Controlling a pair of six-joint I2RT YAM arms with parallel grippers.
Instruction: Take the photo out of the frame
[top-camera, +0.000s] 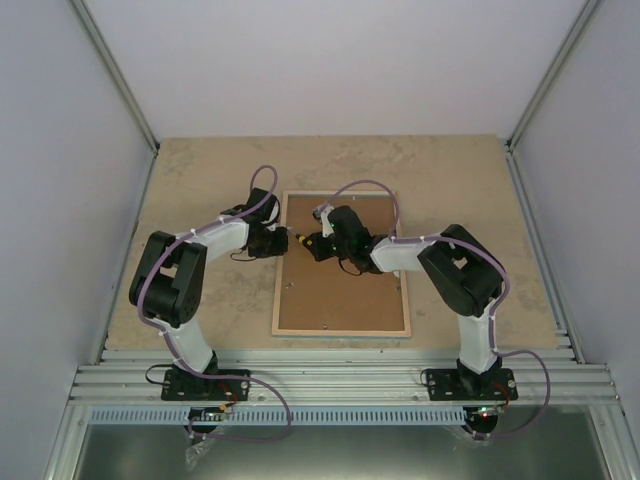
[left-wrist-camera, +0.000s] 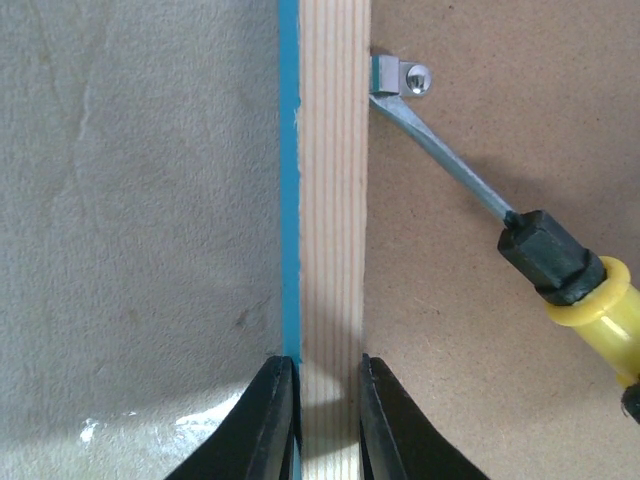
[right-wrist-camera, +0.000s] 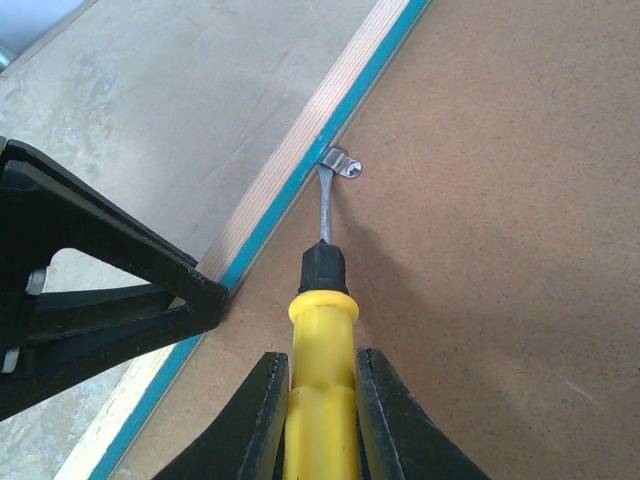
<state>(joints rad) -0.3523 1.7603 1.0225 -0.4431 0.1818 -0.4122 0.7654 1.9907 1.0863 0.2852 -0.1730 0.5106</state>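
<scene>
The frame (top-camera: 340, 300) is lying face down on the table (top-camera: 200, 170), brown backing up. The left gripper (left-wrist-camera: 325, 380) is pinching its bare wooden side rail. The right gripper (right-wrist-camera: 320, 365) is clamping a yellow-handled screwdriver (right-wrist-camera: 322, 320), its blade tip touching the small metal clip (right-wrist-camera: 342, 162) at the backing's edge.

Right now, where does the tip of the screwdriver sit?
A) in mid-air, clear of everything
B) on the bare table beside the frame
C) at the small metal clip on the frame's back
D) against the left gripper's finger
C: the right gripper holds the screwdriver, and its blade ends at the metal clip next to the wooden rail of the frame.
</scene>
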